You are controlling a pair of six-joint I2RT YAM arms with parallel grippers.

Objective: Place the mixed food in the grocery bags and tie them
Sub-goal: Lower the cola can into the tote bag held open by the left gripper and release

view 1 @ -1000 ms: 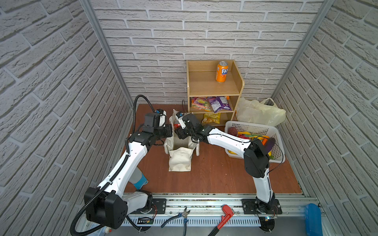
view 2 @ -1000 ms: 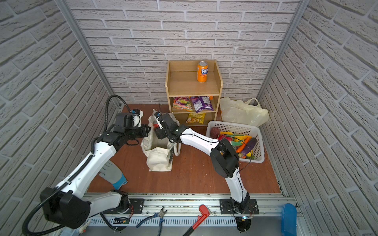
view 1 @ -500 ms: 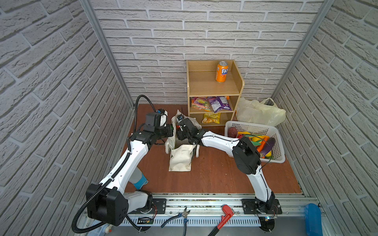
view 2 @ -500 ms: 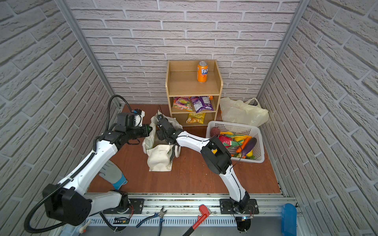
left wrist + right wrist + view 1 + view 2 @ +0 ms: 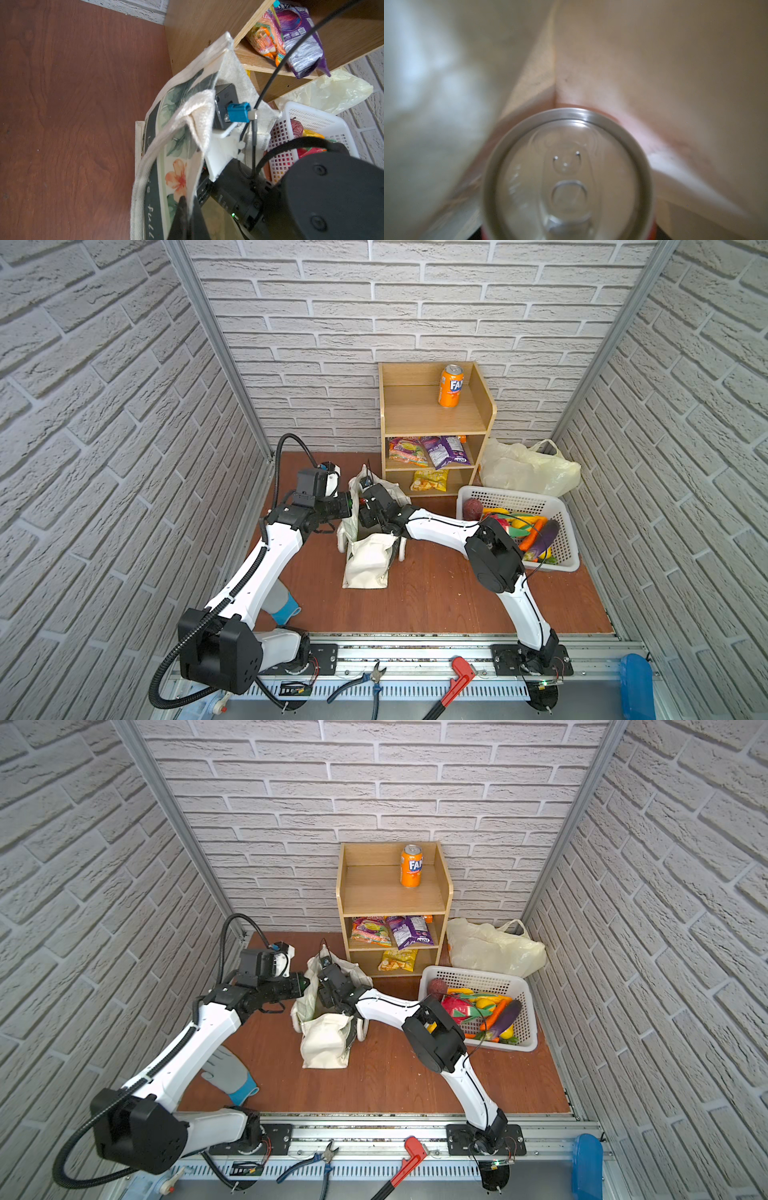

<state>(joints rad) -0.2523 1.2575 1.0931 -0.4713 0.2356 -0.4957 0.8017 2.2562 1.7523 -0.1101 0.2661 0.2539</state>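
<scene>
The red can sits low inside the canvas tote, left of the tabletop's middle. Over the last second the right arm has pushed it deeper. The right claw is clamped on it. The left claw is pinched together on the tote's rim, keeping the mouth open. Letting go looks next; the packets still wait on the shelf.

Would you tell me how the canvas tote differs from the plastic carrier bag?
The canvas tote stands mid-floor, its rim pinched by the left gripper; the plastic carrier bag slumps untouched behind the white basket. The tote is cream cloth; the carrier bag is pale-yellow film. Both have handles.
</scene>
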